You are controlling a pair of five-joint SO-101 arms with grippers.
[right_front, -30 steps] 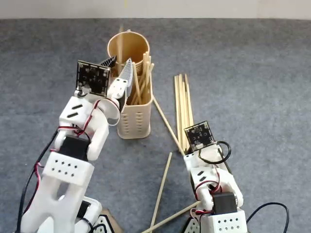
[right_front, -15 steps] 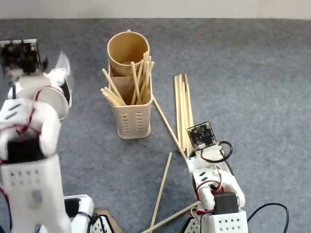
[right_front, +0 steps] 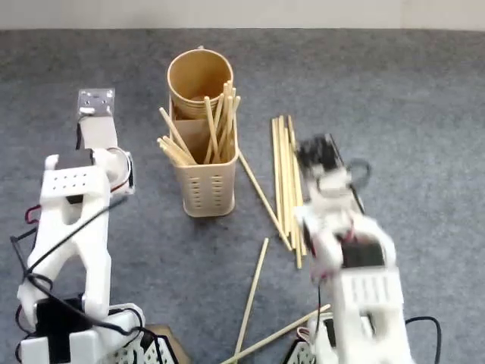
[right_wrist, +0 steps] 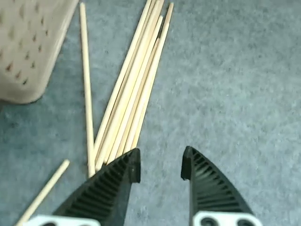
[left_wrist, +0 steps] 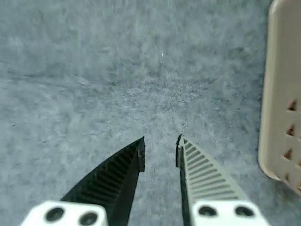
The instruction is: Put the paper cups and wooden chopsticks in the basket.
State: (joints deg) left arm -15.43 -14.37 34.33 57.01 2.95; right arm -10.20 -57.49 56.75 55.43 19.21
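Both released, nothing held: left gripper (left_wrist: 161,146), right gripper (right_wrist: 161,165).
You'll see paper cup (right_front: 198,76) and several chopsticks (right_front: 216,125) in the basket (right_front: 208,189); loose chopsticks (right_front: 284,167) lie at its 3 o'clock, beside right gripper.

Grey cloth covers the table (right_front: 394,114) — rough, felt-like, matt. The basket (right_front: 208,189) looks like smooth beige plastic (dull, perforated), the paper cups (right_front: 198,76) matt tan, the chopsticks (right_front: 285,163) bare pale wood; the right gripper (right_wrist: 161,165) is ribbed black plastic

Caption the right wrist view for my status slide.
Right gripper, jaws open, over grey carpet beside the loose bundle of wooden chopsticks, basket corner beyond.
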